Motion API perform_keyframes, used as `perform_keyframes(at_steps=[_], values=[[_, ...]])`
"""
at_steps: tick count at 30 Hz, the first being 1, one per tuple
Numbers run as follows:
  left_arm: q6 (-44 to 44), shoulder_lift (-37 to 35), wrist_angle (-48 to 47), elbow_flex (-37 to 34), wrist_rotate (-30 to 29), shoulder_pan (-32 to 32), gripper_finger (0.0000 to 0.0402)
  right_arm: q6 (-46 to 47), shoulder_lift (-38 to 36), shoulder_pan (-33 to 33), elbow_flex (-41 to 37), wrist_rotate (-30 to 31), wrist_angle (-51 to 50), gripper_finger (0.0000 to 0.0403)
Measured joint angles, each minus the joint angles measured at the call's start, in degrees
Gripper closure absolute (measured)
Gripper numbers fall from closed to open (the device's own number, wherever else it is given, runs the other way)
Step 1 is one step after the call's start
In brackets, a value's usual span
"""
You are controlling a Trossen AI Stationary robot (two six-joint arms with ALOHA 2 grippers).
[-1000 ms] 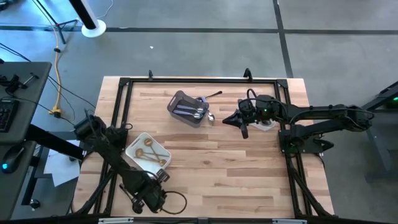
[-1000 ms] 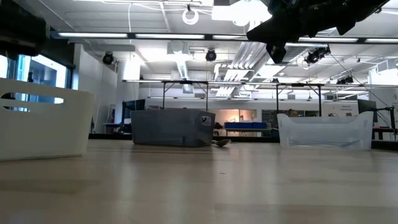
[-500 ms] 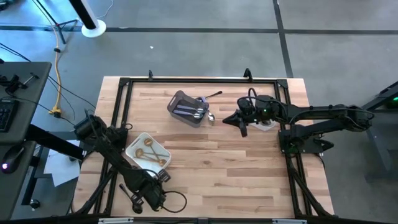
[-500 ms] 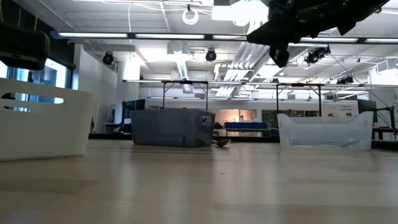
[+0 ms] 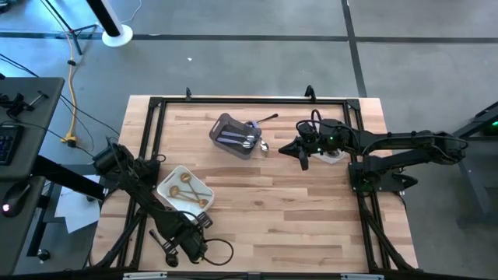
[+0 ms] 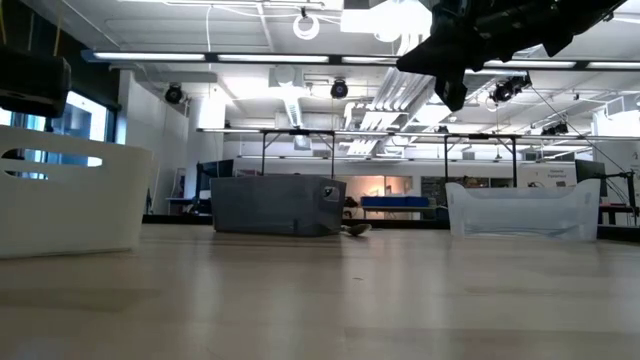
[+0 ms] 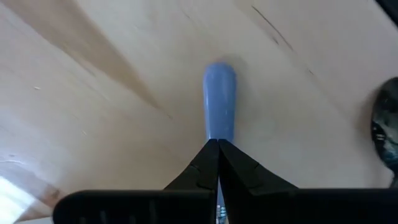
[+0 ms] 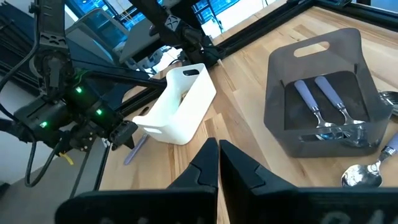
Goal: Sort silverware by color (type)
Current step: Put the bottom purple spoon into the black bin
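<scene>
My left gripper (image 5: pixel 204 221) points down near the table's front left, just in front of the white tray (image 5: pixel 184 189), which holds gold silverware. It is shut and empty above a lilac-handled piece (image 7: pixel 219 102). My right gripper (image 8: pixel 217 146) hangs shut and empty above the table at the far right, beside the grey bin (image 8: pixel 323 93). Lilac-handled silverware (image 8: pixel 311 99) lies in that bin. A silver spoon (image 8: pixel 364 174) lies on the table against the bin's side, and a black piece (image 5: pixel 267 119) lies behind the bin. My left gripper hovers over the lilac-handled piece with its two fingertips, which come from above and point down. They are shut on nothing, above the lilac handle (image 7: pixel 217 134). The handle's end sticks out past the tips. Whether it is clear of the wood, I cannot tell.
A clear tub (image 6: pixel 520 210) stands at the far right, under my right arm. A dark glossy rounded thing (image 7: pixel 385 130) lies close to my left gripper. Black frame rails (image 5: pixel 148 132) run along the table's edges. Bare wood (image 5: pixel 296 210) stretches across the middle and front right.
My right gripper has rolled a little about its own pointing line without leaving its place. My left hand has rolled slightly and settled a touch lower over the wood, still shut and empty above the lilac-handled piece.
</scene>
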Motion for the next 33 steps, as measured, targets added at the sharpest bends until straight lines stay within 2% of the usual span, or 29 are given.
perform_keyframes(at_steps=[21,33], values=[[1.54,1.79,4.31,0.12,1.3,0.79,0.0402,-0.53,0.0,0.0,0.0,0.01,-2.09,0.0403],[-7.85,2.03,15.27,0.0,-0.74,6.1,0.0402,-1.15,0.0,0.0,0.0,-0.08,-2.4,0.0403]])
